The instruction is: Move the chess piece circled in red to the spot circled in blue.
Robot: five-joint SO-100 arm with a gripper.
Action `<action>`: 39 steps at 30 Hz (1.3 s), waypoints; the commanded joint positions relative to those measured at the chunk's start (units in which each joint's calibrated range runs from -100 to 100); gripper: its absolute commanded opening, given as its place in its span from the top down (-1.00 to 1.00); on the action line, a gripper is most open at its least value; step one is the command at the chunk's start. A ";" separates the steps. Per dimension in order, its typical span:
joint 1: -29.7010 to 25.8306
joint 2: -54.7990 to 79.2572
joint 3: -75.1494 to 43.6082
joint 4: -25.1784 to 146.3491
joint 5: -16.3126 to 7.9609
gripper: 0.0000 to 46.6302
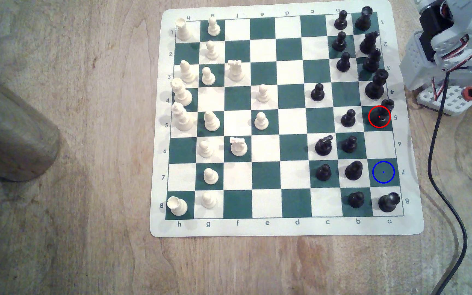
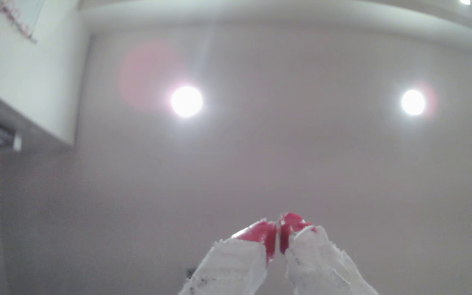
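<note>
On my exterior view the black chess piece (image 1: 380,115) stands upright on the red-ringed green square at the board's right edge, with one bare white square between it and the blue-ringed spot (image 1: 383,172). My wrist camera points up at a ceiling with two lights (image 2: 186,101), and the red-tipped gripper (image 2: 278,232) is pinched closed, holding nothing.

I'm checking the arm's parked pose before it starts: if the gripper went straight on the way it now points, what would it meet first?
The gripper, red-tipped fingers nearly together, points up at the ceiling. Nothing lies between in the wrist view, so the ceiling between the two lights would likely come first; depth is unclear.
</note>
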 commanded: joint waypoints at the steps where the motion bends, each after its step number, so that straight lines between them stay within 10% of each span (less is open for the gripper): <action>1: 1.06 -0.28 1.17 -0.71 0.15 0.99; 26: 15.77 -0.11 -55.22 135.58 -0.29 0.99; 34: 14.52 -0.03 -57.57 162.60 -0.29 0.83; 39: 4.66 1.50 -57.66 177.26 -0.78 0.58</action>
